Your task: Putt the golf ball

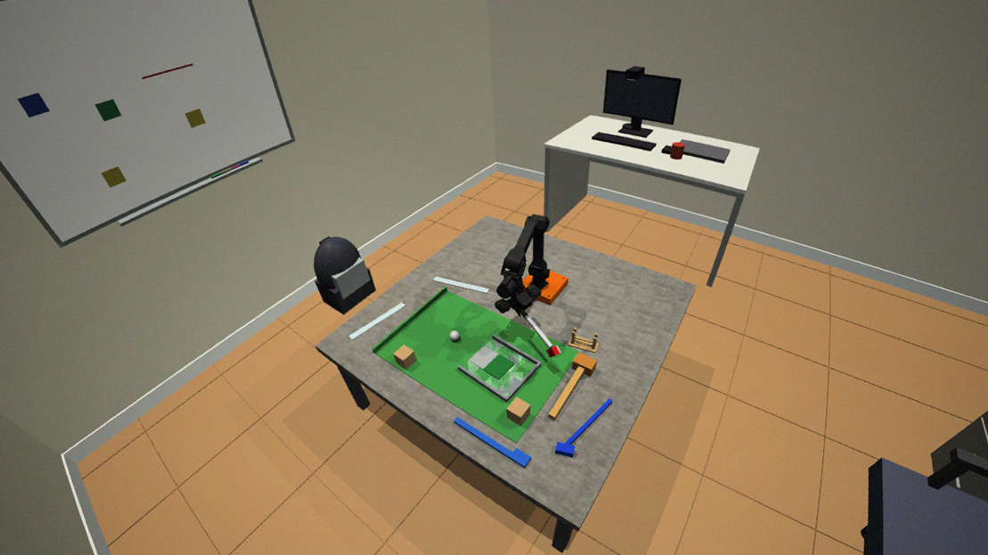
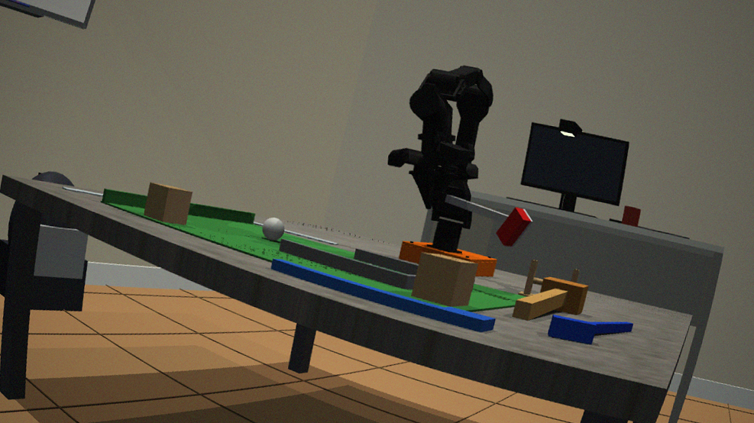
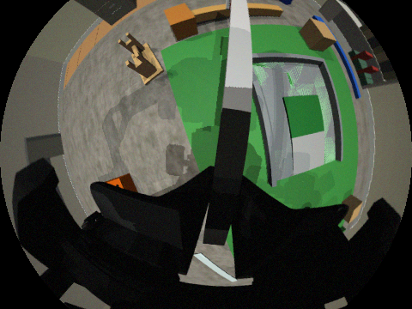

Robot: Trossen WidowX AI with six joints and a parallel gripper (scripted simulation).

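Gripping the red putter [image 2: 484, 213] by its dark handle, the claw [image 2: 446, 200] holds it aloft; the shaft points away from the golf ball [image 2: 273, 227], which lies well apart on the opposite side.

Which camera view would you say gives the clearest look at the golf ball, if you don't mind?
The exterior view: the golf ball sits unobstructed on the green mat in profile. The top view shows it only as a small white dot; the wrist view doesn't show it.

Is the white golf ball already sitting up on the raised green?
No, the golf ball lies on the flat green mat, apart from the raised green.
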